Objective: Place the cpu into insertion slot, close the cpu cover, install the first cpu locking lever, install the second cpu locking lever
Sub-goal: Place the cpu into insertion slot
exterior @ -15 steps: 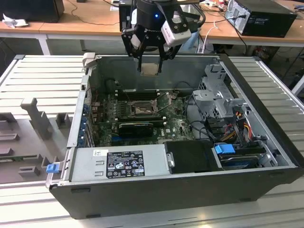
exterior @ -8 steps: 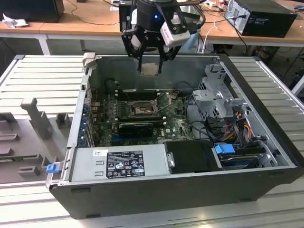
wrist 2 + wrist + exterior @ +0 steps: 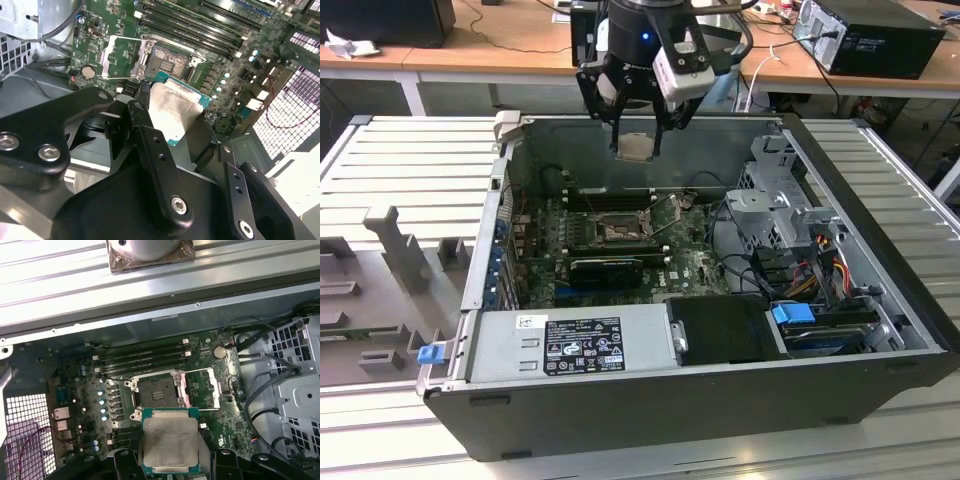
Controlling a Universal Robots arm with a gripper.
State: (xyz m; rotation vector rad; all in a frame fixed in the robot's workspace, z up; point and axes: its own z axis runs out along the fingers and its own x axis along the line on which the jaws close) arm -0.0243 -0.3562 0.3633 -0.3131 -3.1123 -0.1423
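**Exterior view: one chip gripped above the open case**

We see the black pincer hanging over the dark-grey open computer case, which lies on the ribbed grey metal worktop. Its two fingers are drawn in against opposite edges of the one small flat square silver-beige chip. The chip is held clear above the green circuit board and touches nothing else. In both wrist views those fingers hide parts of the chip's gripped edges.

Below sits the one small square dark-centred socket, uncovered. Its thin silver-grey windowed cover plate is swung open just beside it; from the exterior view we can hardly make that plate out. We see long black memory slots on both sides of the socket. Thin wire levers around the socket are too fine for us to count.
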